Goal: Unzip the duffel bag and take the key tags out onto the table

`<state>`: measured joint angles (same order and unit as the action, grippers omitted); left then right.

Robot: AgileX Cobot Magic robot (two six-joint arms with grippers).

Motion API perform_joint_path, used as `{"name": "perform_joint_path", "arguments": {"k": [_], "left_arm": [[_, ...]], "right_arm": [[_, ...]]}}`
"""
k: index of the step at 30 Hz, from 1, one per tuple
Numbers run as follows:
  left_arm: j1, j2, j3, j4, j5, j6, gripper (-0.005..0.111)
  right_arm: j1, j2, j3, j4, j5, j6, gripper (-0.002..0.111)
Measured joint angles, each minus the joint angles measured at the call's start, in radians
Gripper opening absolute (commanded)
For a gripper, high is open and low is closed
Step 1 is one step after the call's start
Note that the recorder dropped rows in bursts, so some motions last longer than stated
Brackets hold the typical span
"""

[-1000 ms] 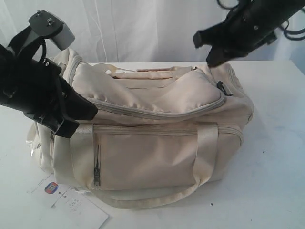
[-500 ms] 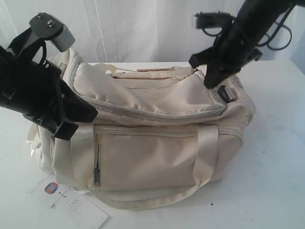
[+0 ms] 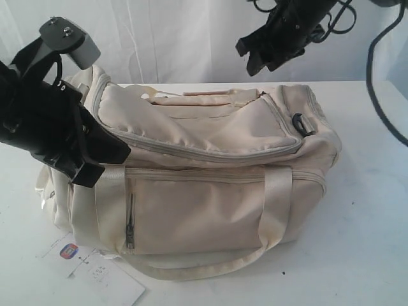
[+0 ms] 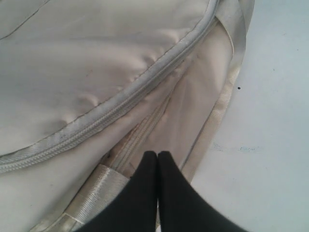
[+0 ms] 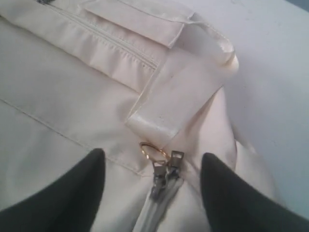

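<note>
Cream fabric, soft and slack, is what you are dealing with. The duffel bag (image 3: 204, 210) sits in the middle of the white table (image 3: 370, 242), and its grey-trimmed top zipper (image 3: 210, 152) is closed all along the curve. Judge the bag light and floppy: the cloth will likely bunch and ride along with any pull unless one end is pinned.

The key tags are nowhere in view, so presume they are inside.

Your left claw (image 4: 158, 155) is shut tight, with nothing visible between the tips. It sits at the bag's left end, beside a strip of webbing (image 4: 96, 186).

Your right claw (image 5: 153, 155) hangs about half open and empty above the bag's far right end. Its wrist view frames two metal zipper pulls (image 5: 164, 171) and a small gold ring (image 5: 147, 147) between the fingers, beneath them and untouched. Those pulls are the place to take hold. They are small, hard and probably slippery, so pinch them squarely.

As for writing, a white paper hang-tag (image 3: 95, 274) lies on the table by the bag's front left corner. It bears an orange-and-blue logo (image 3: 69, 250), but its print is too small to read. No brand shows on the bag itself.
</note>
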<state>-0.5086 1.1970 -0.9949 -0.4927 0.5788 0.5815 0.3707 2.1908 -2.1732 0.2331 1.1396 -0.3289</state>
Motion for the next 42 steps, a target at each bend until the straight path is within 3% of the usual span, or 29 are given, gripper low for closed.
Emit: {"name": "perform_joint_path", "arguments": {"k": [5, 9, 15, 21, 32, 34, 40, 42], "left_arm": [[0.0, 0.0, 0.0, 0.0, 0.0, 0.0, 0.0], [0.0, 0.0, 0.0, 0.0, 0.0, 0.0, 0.0], [0.0, 0.0, 0.0, 0.0, 0.0, 0.0, 0.0], [0.0, 0.0, 0.0, 0.0, 0.004, 0.0, 0.0], [0.0, 0.0, 0.0, 0.0, 0.004, 0.0, 0.0], [0.0, 0.0, 0.0, 0.0, 0.004, 0.0, 0.0], [0.0, 0.0, 0.0, 0.0, 0.008, 0.0, 0.0], [0.0, 0.0, 0.0, 0.0, 0.008, 0.0, 0.0]], "right_arm": [[0.014, 0.07, -0.006, -0.032, -0.035, -0.057, 0.067], [0.063, 0.111, -0.006, -0.212, -0.059, -0.049, 0.063], [0.092, 0.126, -0.008, -0.225, -0.057, -0.03, 0.022], [0.092, 0.126, -0.061, -0.278, -0.048, 0.037, 0.005], [0.092, 0.088, -0.099, -0.283, -0.02, 0.041, 0.006], [0.092, 0.086, -0.099, -0.283, -0.006, 0.041, 0.01], [0.092, 0.089, -0.099, -0.279, 0.041, 0.041, 0.061], [0.092, 0.097, -0.1, -0.277, 0.061, 0.041, 0.066]]}}
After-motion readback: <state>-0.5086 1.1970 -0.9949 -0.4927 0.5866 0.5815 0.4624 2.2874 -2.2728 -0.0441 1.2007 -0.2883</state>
